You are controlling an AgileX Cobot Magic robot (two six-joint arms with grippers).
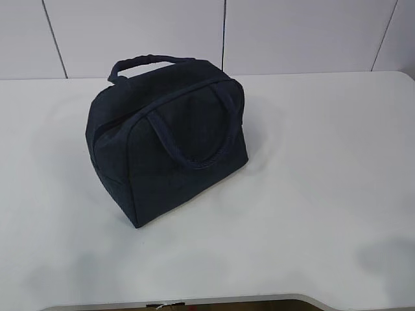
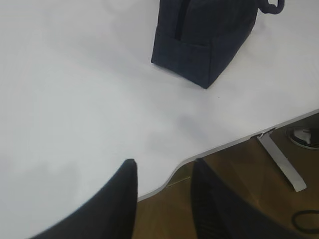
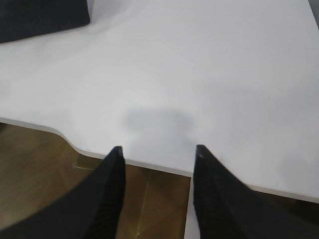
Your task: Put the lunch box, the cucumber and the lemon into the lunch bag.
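The dark navy lunch bag [image 1: 170, 135] stands on the white table, left of centre, its zip shut and one loop handle up and the other hanging down its front. Its corner also shows at the top of the left wrist view, lunch bag [image 2: 204, 40], and as a dark edge at the top left of the right wrist view, lunch bag [image 3: 42, 17]. The lunch box, the cucumber and the lemon are out of view. My left gripper [image 2: 163, 167] hangs open and empty over the table's front edge. My right gripper [image 3: 158, 152] is open and empty too, over the same edge. Neither arm appears in the exterior view.
The white table [image 1: 311, 168] spreads around the bag, with a curved cut-out in its front edge [image 1: 194, 302]. Below that edge lie brown wood floor [image 2: 234, 164], a metal table leg [image 2: 281, 164] and a black cable [image 2: 306, 221].
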